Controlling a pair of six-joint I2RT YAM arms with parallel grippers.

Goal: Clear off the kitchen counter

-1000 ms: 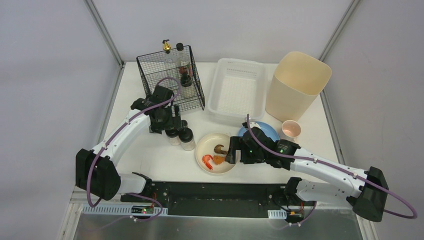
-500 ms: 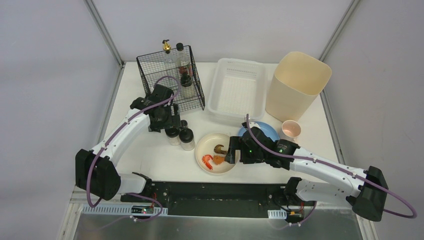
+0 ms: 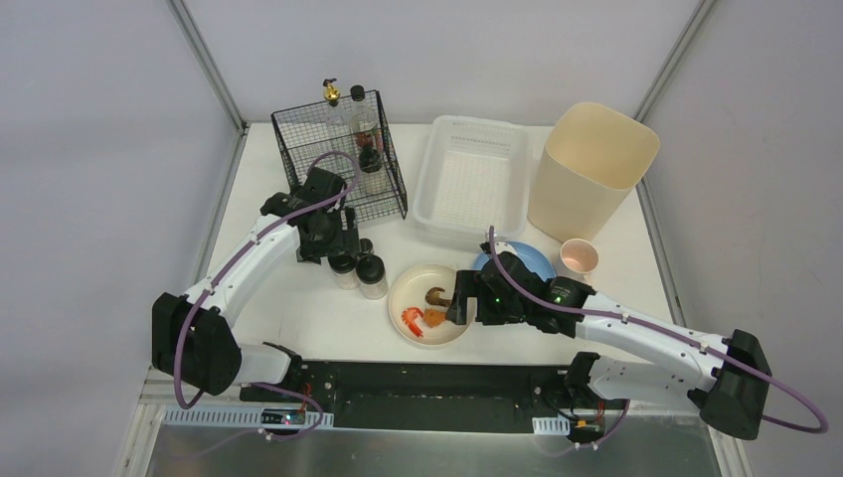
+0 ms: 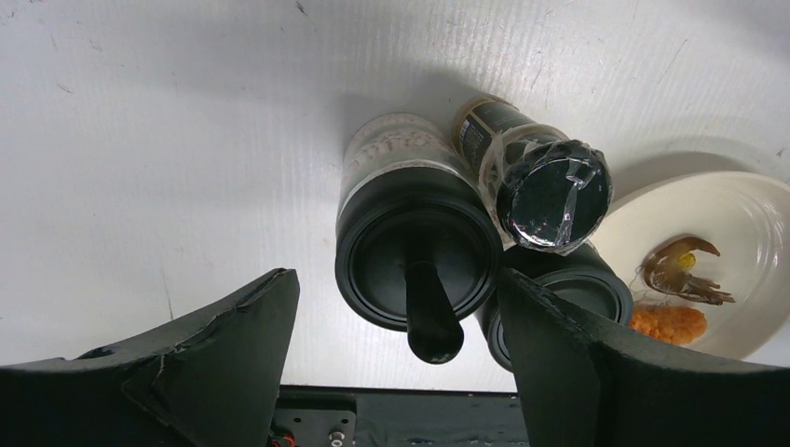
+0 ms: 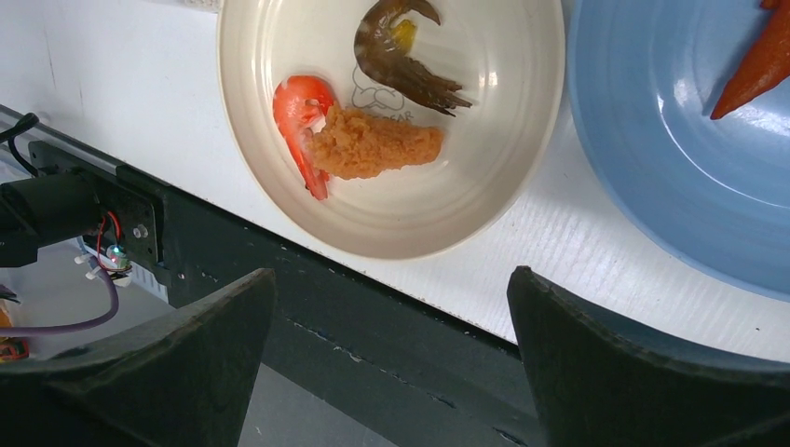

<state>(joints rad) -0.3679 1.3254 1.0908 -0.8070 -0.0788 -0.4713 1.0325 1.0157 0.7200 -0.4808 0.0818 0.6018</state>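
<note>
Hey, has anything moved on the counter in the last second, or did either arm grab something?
Almost nothing. The left gripper seems to have crept a touch toward the wire basket, still open over the jars. Nothing was grabbed or released. The right gripper stays open above the shrimp plate; everything else is unmoved.

Cream round ceramic bowl (image 5: 508, 116) on the white matte worktop (image 5: 112, 84), holding a red shrimp (image 5: 300, 116), an orange crumbed lump (image 5: 373, 146) touching it, and a dark brown shrimp (image 5: 401, 65) above them. Just beside the bowl, at right, lies a blue ridged plate (image 5: 671, 186) bearing an orange-red tapered piece (image 5: 759, 65). Black front rail (image 5: 373, 321) below. Right tool (image 5: 391, 279) spread wide, its black fingers (image 5: 158, 372) empty.
</note>
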